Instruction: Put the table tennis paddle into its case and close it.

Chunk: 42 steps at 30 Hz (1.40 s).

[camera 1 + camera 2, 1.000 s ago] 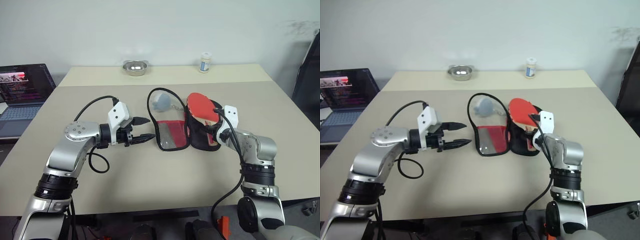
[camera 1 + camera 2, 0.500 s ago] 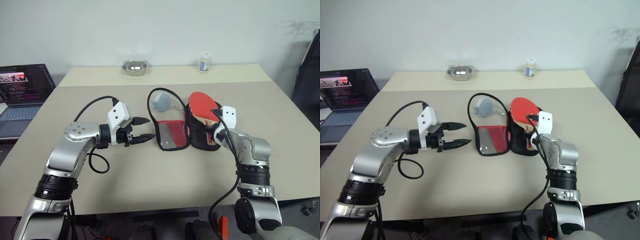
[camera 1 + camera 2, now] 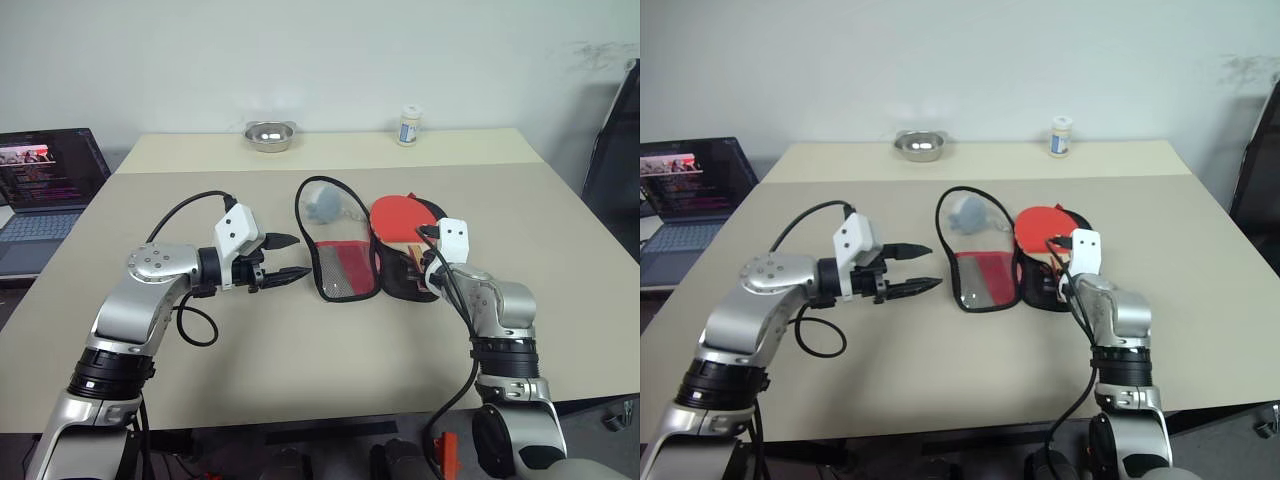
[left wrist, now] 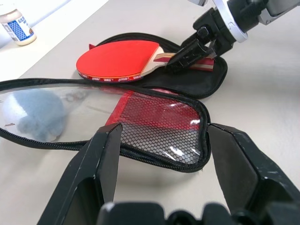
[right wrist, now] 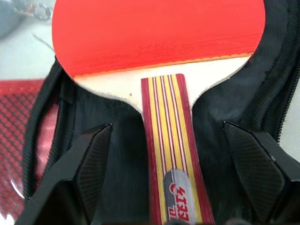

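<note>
The case (image 3: 345,270) lies opened flat on the table, its red mesh half (image 4: 154,124) on the left and its black half (image 4: 206,82) on the right. On the black half rests the table tennis paddle (image 3: 395,213), red face (image 5: 159,33) up, handle (image 5: 166,140) towards me. My right gripper (image 5: 167,127) is open, one finger on each side of the handle and neither touching it. Just left of the case my left gripper (image 3: 298,256) hovers open and holds nothing, pointing at the mesh half.
A small grey pouch (image 3: 323,203) on a chain lies at the round end of the case's left half. At the table's far edge stand a metal bowl (image 3: 269,134) and a small white bottle (image 3: 409,125). A laptop (image 3: 45,185) sits off to the left.
My right gripper has opened and let go of the paddle's handle. The paddle now lies lower and flatter on the black half. The left arm has not moved.
</note>
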Motion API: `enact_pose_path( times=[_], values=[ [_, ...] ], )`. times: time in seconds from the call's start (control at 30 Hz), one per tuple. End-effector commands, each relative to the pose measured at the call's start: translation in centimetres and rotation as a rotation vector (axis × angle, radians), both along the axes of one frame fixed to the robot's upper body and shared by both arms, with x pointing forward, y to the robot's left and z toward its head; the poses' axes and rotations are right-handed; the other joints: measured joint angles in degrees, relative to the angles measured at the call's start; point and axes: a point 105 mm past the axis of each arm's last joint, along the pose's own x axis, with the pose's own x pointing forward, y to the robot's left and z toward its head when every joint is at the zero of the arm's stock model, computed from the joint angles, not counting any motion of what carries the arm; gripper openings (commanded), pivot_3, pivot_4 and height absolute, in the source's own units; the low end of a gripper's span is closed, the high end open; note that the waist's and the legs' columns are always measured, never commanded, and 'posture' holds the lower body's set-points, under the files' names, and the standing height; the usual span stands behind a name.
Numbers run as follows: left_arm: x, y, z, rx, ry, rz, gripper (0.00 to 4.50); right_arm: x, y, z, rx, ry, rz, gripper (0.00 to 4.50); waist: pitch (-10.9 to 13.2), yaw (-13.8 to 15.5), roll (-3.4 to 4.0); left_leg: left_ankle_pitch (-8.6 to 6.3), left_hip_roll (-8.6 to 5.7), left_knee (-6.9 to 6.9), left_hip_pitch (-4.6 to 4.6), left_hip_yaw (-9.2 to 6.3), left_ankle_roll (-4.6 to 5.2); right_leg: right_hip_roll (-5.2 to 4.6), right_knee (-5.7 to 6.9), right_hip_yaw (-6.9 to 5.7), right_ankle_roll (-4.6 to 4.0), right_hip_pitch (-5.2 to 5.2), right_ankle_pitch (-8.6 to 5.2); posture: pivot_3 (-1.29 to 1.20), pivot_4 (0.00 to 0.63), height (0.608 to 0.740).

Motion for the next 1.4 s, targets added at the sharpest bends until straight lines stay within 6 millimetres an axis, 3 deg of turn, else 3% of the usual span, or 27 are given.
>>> enact_pose_path(
  times=[0.03,0.3,0.37,0.7,1.07,1.33,1.4],
  values=[
    [-0.1,0.3,1.2,0.001,-0.056,0.003,3.14,-0.1,-0.7,0.1,-0.052,-0.036,-0.017,3.79,0.0,0.0,-0.01,0.0,0.0,0.0,0.0,0.0,0.0,0.0,0.0,0.0,0.0,0.0,0.0,0.0,0.15,0.74],
    [-0.1,0.2,1.1,-0.007,-0.057,0.002,3.14,-0.2,-1.3,-0.6,-0.119,-0.049,-0.06,1.18,0.0,0.0,-0.05,0.0,0.0,0.0,0.01,-0.01,0.0,0.0,0.0,0.0,0.01,0.0,-0.01,0.0,0.15,0.74],
    [-0.1,0.2,1.1,-0.008,-0.058,0.002,3.14,-0.3,-1.3,-0.4,-0.117,-0.059,-0.07,1.16,0.0,0.0,-0.07,0.0,0.0,0.01,0.01,-0.01,0.0,0.0,0.01,-0.01,0.01,0.01,-0.01,0.0,0.15,0.74],
    [-0.1,0.0,1.0,-0.012,-0.059,-0.001,3.14,-1.6,-0.2,1.1,-0.079,-0.086,-0.117,1.16,0.0,0.0,-0.08,0.0,0.02,-0.01,0.0,-0.02,0.0,0.0,0.0,0.0,0.01,-0.01,0.0,0.0,0.15,0.74],
    [-0.1,-0.1,1.0,-0.011,-0.058,-0.003,3.14,0.5,0.6,1.3,-0.008,-0.104,-0.137,1.16,-0.1,0.0,-0.08,0.0,0.01,0.02,0.01,-0.02,0.0,0.0,0.02,0.0,0.01,0.0,0.0,0.0,0.15,0.74],
    [-0.1,0.4,0.9,-0.01,-0.053,0.022,3.14,0.2,1.5,2.0,-0.057,-0.156,-0.045,3.79,-0.1,-0.1,-0.08,0.0,0.02,0.0,0.01,-0.01,0.0,0.0,0.0,0.02,-0.02,-0.01,0.01,0.0,0.15,0.74],
    [0.0,0.8,0.7,-0.005,-0.04,0.046,3.14,-0.5,1.2,3.0,-0.091,-0.21,0.003,3.79,0.0,-0.1,-0.08,0.0,0.02,-0.01,0.01,-0.02,0.0,0.0,0.0,0.02,-0.02,-0.01,0.01,0.0,0.15,0.74]
  ],
)
